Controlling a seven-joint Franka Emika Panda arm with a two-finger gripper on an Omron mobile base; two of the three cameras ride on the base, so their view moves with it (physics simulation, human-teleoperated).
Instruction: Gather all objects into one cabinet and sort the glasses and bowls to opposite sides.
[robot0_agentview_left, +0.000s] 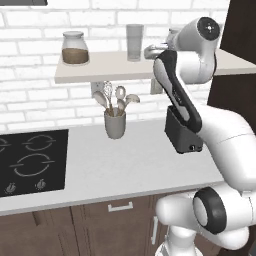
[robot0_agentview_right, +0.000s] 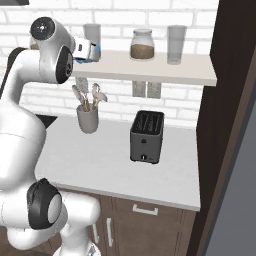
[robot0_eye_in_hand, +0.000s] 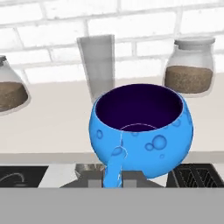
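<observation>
here my tool (robot0_eye_in_hand: 113, 180) pinches the handle of a glossy bright-blue round bowl (robot0_eye_in_hand: 142, 130), at centre of the hand view, above the pale wall shelf (robot0_eye_in_hand: 52, 127). a tall clear-grey tumbler (robot0_eye_in_hand: 97, 65) stands behind, upper centre, between two lidded glass jars (robot0_eye_in_hand: 189, 65).
</observation>
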